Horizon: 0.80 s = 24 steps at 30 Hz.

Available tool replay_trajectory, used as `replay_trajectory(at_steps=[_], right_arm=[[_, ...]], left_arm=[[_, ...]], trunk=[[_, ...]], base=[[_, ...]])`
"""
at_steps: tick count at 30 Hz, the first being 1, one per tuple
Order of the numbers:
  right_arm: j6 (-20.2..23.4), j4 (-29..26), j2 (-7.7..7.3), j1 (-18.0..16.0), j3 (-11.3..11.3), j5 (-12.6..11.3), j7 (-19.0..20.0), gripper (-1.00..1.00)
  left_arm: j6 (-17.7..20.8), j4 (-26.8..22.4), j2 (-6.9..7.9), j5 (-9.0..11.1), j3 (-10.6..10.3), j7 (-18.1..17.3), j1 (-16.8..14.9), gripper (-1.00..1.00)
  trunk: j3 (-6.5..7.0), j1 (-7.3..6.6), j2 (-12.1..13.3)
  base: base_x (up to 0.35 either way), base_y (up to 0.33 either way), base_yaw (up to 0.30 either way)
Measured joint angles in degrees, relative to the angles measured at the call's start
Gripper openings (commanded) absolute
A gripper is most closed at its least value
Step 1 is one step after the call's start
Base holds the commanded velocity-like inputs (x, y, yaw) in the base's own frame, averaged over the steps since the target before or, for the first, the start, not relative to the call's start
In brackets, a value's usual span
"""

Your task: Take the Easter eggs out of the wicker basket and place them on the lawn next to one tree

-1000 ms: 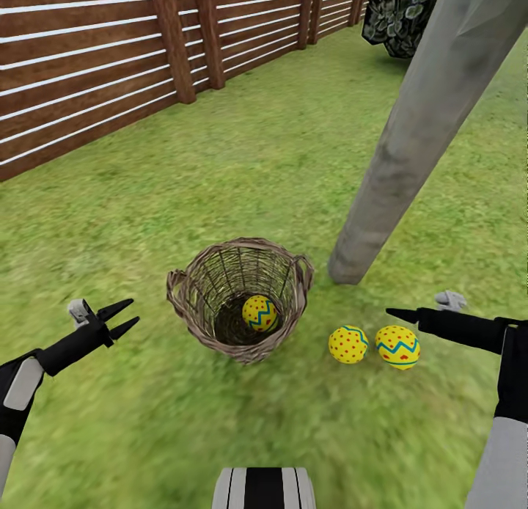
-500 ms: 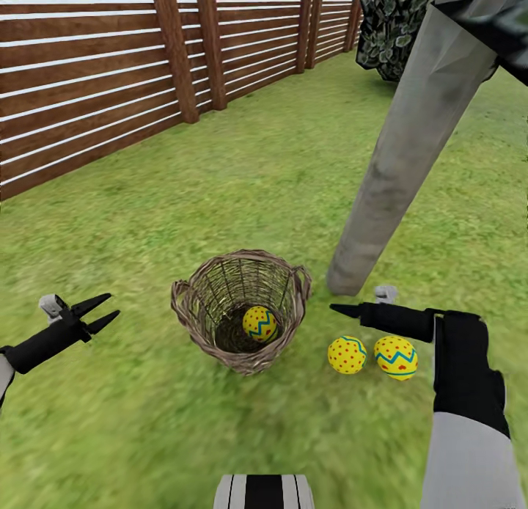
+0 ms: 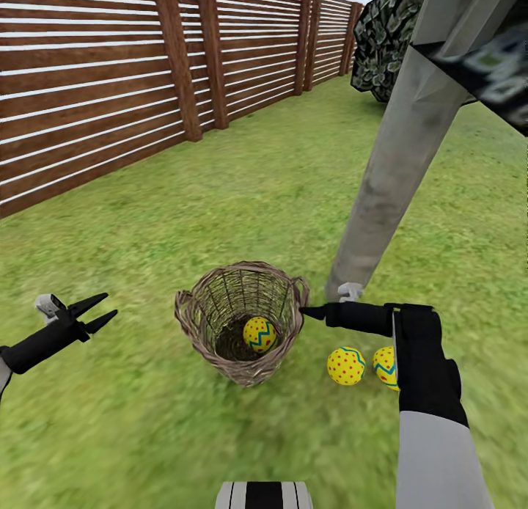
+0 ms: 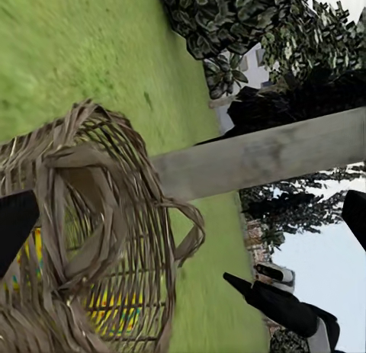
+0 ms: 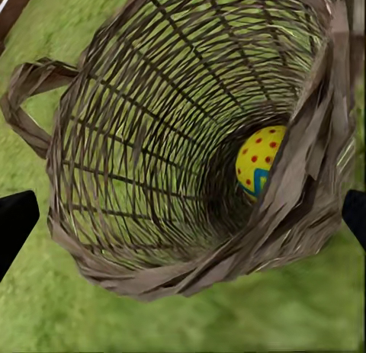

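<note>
Easter egg (image 3: 259, 334) | yellow, red dots, zigzag band | inside wicker basket (image 3: 242, 320)

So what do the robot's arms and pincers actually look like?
Each arm is pale grey at the forearm, then a black wrist section. The left gripper and right gripper have slim, pointed black fingers, each with a small light-grey block beside them.

Right arm (image 3: 422, 362) covers half of rightmost egg (image 3: 383, 365); tree (image 3: 392, 142) cropped.

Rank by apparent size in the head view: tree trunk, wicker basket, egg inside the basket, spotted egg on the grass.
1. Tree trunk
2. Wicker basket
3. The two eggs, inside the basket and on the grass: they look alike.
</note>
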Motion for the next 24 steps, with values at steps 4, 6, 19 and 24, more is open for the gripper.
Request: replay_trajectory(at_steps=[4,6,19,24], right_arm=[[0.2,0.3,1.84,-0.7,6.6,-2.6,-18.3,1.00],[0.1,0.4,1.99,-0.9,10.6,-5.4,-24.2,1.00],[-4.1,6.3,2.14,-1.6,39.6,-44.0,-87.2,1.00],[-4.3,11.0,2.14,-3.5,43.9,-49.8,-91.7,1.00]], left_arm=[[0.0,-0.1,0.48,-0.2,0.1,0.1,0.0,1.00],[0.0,-0.3,1.10,-0.2,0.1,0.1,0.0,1.00],[-0.3,-0.2,1.92,-0.4,2.1,1.7,0.0,1.00],[-0.4,0.0,1.93,-0.4,3.4,1.6,0.0,1.00]], trunk=[[0.89,-0.11,0.1],[1.33,-0.16,0.1],[3.77,-0.43,0.2],[3.77,-0.43,0.2]], base=[[0.000,0.000,0.000],[0.000,0.000,0.000],[0.000,0.000,0.000],[0.005,0.001,0.000]])
